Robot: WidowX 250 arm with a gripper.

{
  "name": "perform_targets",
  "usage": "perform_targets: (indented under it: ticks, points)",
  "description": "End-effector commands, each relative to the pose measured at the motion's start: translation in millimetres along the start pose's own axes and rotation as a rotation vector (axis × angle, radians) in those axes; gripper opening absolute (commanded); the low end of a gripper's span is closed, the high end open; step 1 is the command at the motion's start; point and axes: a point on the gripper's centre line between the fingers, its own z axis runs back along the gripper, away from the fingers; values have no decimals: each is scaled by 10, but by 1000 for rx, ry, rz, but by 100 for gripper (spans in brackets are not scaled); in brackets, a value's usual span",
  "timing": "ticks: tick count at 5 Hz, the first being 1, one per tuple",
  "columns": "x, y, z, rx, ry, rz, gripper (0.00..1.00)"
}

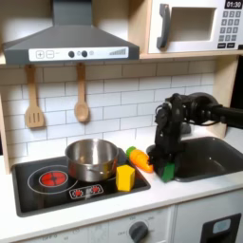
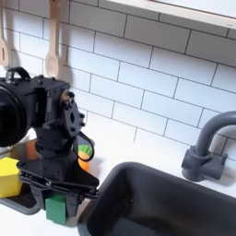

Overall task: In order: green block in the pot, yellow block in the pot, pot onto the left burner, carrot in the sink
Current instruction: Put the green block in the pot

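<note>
In both exterior views my gripper (image 1: pixel 167 167) (image 2: pixel 57 197) points down at the sink's left edge, shut on the green block (image 1: pixel 168 173) (image 2: pixel 57 207), which sits between its fingers low over the surface. The orange carrot (image 1: pixel 140 159) (image 2: pixel 83 159) lies just to the first exterior view's left of the gripper. The yellow block (image 1: pixel 124 177) (image 2: pixel 7 177) stands in front of the silver pot (image 1: pixel 92 159), which rests on the black stovetop. The red-ringed left burner (image 1: pixel 52 177) lies bare beside the pot. The dark sink (image 1: pixel 211 158) (image 2: pixel 161 198) is at the first exterior view's right.
A dark curved faucet (image 2: pixel 208 147) stands behind the sink. Two wooden utensils (image 1: pixel 82 100) hang on the tiled wall, under a range hood (image 1: pixel 68 43). The second burner (image 1: pixel 87 191) is hidden under the pot. A microwave (image 1: pixel 195 26) is mounted at upper right.
</note>
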Motion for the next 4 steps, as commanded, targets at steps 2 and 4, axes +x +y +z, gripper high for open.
perform_targets:
  ticks: [2, 4]
  points:
    - [51, 26, 404, -9, -57, 8, 0]
    - [134, 325, 625, 6, -80, 65, 0]
